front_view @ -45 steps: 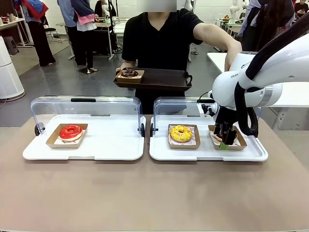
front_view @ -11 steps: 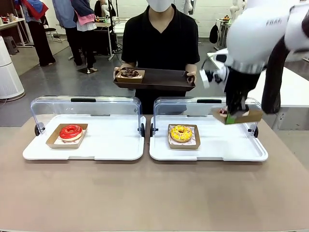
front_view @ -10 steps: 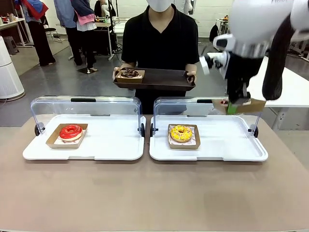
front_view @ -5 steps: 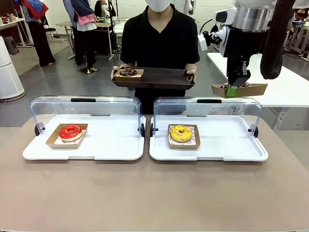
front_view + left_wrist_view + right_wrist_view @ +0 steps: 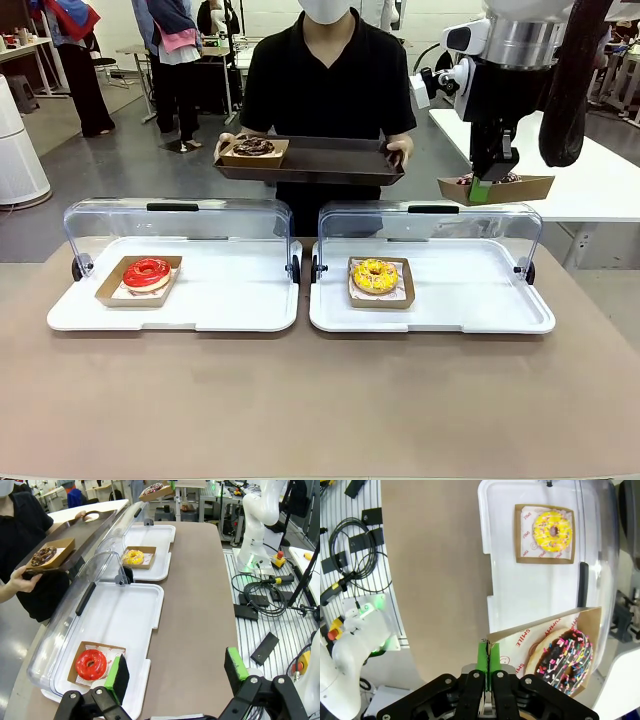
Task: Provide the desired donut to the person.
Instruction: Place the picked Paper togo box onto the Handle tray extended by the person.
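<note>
The right gripper (image 5: 481, 186) is clamped on the edge of the brown cardboard tray with the chocolate sprinkled donut (image 5: 568, 659), held high beside the person's dark brown rectangular tray (image 5: 330, 160). The left gripper (image 5: 176, 672) stands apart. With only an edge pinch, the cardboard could tilt and the donut slide off.

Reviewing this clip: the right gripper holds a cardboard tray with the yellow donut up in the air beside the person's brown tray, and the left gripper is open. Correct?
Not quite. The cardboard tray in the right gripper holds a chocolate donut with sprinkles, as the right wrist view shows. The yellow donut lies in the right-hand white tray. The rest stands: the tray hangs beside the person's brown tray, and the left gripper is open.
</note>
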Available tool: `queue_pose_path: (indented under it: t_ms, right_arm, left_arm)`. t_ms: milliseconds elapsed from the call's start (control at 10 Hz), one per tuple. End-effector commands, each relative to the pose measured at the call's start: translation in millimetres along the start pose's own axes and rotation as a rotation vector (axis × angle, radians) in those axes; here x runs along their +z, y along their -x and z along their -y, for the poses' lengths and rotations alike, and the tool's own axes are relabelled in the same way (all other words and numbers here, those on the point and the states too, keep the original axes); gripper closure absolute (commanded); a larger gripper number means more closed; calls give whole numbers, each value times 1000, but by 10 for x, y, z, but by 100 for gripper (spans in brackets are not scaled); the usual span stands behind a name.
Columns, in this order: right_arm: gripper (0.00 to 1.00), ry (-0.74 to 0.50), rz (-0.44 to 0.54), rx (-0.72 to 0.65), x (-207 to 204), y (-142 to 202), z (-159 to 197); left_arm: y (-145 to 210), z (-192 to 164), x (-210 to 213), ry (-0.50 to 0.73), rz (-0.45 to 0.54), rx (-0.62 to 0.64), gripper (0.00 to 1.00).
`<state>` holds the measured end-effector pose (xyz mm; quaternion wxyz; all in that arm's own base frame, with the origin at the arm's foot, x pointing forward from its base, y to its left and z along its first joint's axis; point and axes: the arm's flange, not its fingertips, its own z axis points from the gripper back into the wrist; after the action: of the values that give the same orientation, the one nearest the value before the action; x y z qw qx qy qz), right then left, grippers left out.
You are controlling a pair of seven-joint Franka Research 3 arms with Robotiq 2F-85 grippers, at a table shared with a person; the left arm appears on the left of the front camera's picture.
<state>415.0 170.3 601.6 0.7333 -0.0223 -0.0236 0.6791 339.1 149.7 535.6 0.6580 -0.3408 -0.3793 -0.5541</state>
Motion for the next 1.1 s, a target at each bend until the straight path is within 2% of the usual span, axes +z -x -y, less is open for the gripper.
queue_pose_path:
  t_ms: [0,1000]
  right_arm:
    - [100,11,2,0,-29,11,-28]
    - [100,11,2,0,-29,11,-28]
  left_arm:
    - [-18,5,14,0,6,7,0]
    - [-18,5,14,0,6,7,0]
